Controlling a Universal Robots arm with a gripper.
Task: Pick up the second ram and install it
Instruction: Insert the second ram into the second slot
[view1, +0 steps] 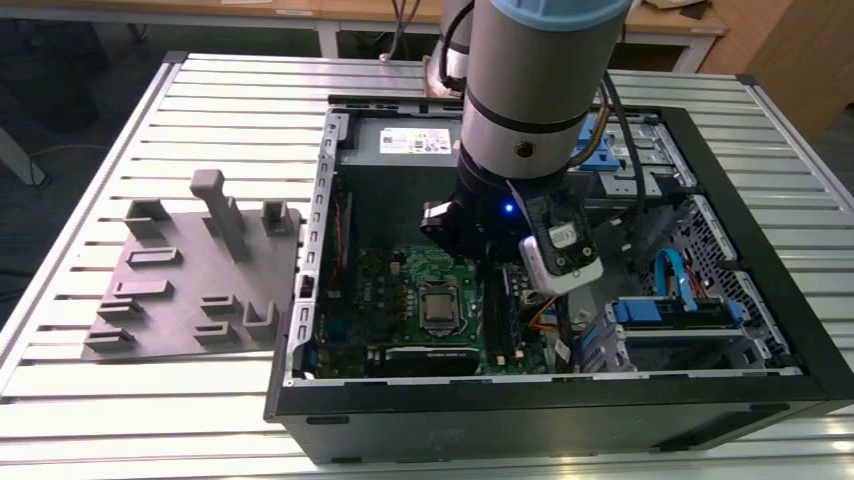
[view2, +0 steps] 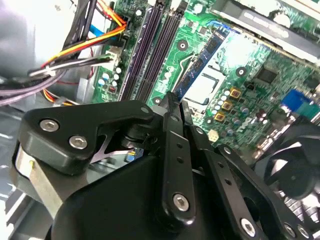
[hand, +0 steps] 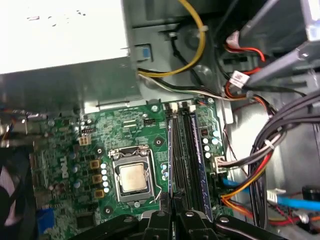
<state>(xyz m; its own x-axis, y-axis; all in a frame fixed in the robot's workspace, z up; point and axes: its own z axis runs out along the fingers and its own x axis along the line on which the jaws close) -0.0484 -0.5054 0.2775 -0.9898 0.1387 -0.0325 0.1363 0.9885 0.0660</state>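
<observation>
Big slatted metal table (view1: 240, 100) with an open black PC case (view1: 561, 425) lying on its side on it. The arm (view1: 534, 90) comes straight down into the case. A grey holder tray (view1: 174, 310) sits just beside the case on the exterior view's left.

Inside the case, the grey power supply (hand: 60, 45) is at the far end and the green motherboard (view1: 400, 290) fills the floor next to it. A bundle of orange, yellow and black cables (view2: 95, 42) runs past the board edge. On the exterior view's right there are a couple of blue cables (view1: 674, 275).

The gripper (view2: 177, 102) hangs low over the board, fingers pinched together on the second ram (view2: 205, 55). In both wrist views the stick shows as a thin dark blue strip, edge-on, reaching away from the fingertips. In the first wrist view it runs parallel to the long black memory slots (hand: 185, 150), on the side nearest the CPU (hand: 134, 178), between the socket and the slots. Can't tell if it's touching a slot or just hovering above one. Another bluish stick (hand: 198, 150) seems to sit in the far slot, on the cable side.
</observation>
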